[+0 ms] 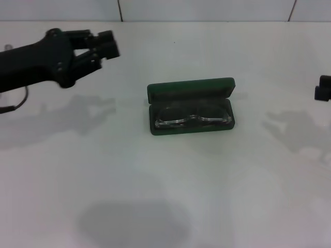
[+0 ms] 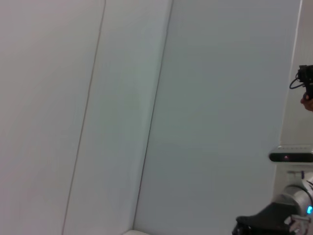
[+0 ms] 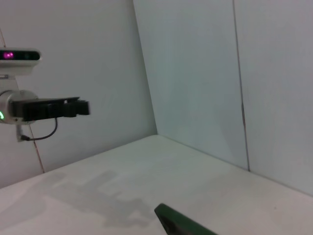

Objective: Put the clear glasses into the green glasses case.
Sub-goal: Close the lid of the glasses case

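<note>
Inside green glasses case (image 1: 191, 106): clear glasses (image 1: 190, 119), well right of left pincer (image 1: 106, 49).

Pale wall panels (image 2: 205, 107) fill the left wrist view, divided by slanted seams. Along one edge, a dark arm segment (image 2: 266, 223) and a grey sensor bar (image 2: 291, 156) are visible.

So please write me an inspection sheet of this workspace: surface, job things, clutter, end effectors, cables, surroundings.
Surface: white table, bare apart from the case; arm shadows on it.
Job's things: green glasses case at table centre, lid open and raised on the far side; clear glasses lie inside its tray.
Clutter: nothing seen.
End effectors: left end effector held above the table's far left, apart from the case, holding nothing. Right end effector at the right edge of the head view, mostly cut off.
Cables: black cable hanging under the left arm.
Surroundings: white panelled wall behind the table.
</note>
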Robot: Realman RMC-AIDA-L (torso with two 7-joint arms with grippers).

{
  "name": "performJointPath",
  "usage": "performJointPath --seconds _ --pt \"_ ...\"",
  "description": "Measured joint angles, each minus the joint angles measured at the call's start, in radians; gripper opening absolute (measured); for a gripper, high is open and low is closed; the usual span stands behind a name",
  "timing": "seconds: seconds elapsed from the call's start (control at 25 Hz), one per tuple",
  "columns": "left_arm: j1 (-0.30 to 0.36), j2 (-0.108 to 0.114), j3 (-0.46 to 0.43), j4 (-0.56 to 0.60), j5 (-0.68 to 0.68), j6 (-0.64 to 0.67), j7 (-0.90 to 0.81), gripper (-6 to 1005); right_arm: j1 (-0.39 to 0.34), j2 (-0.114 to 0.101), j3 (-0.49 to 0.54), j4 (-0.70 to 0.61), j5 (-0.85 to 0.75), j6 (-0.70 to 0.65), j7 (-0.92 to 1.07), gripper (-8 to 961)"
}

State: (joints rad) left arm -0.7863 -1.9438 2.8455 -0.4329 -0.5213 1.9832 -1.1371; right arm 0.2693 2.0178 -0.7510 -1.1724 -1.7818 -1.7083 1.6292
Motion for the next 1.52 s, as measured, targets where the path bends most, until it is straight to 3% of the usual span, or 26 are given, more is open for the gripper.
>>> performJointPath --seconds 0.12,0.16,0.28,0.32,0.36,0.52,0.76,1.24,1.52 --pt "-0.022 -0.02 0.0 0.0 -0.003 -0.051 0.002 225 -0.014 -0.001 0.021 0.043 0.016 -0.004 -0.045 258" --pt "-0.039 -0.037 0.0 0.0 -0.006 -0.097 0.003 269 -0.021 -0.002 0.032 0.057 0.029 -0.009 -0.067 282" --pt "-0.066 -0.077 0.0 0.005 0.0 -0.167 0.036 263 -0.042 -0.003 0.057 0.085 0.07 -0.022 -0.113 352" --pt "-0.084 -0.1 0.001 0.008 0.013 -0.207 0.056 261 -0.049 -0.004 0.063 0.09 0.076 -0.025 -0.123 375" --pt "-0.084 -0.1 0.001 0.008 0.013 -0.207 0.056 259 -0.054 -0.004 0.069 0.092 0.078 -0.027 -0.128 399" --pt "-0.142 -0.136 0.002 0.02 0.086 -0.31 0.059 250 -0.072 -0.005 0.087 0.096 0.081 -0.032 -0.149 470" --pt "-0.201 -0.14 0.002 0.104 0.172 -0.447 0.055 242 -0.079 -0.004 0.149 0.14 0.083 -0.061 -0.184 473" --pt "-0.234 -0.141 0.001 0.209 0.207 -0.697 0.052 227 -0.074 -0.003 0.166 0.192 0.084 -0.066 -0.213 469" --pt "-0.24 -0.139 0.001 0.21 0.226 -0.731 0.024 218 -0.071 -0.002 0.166 0.2 0.086 -0.067 -0.213 469"
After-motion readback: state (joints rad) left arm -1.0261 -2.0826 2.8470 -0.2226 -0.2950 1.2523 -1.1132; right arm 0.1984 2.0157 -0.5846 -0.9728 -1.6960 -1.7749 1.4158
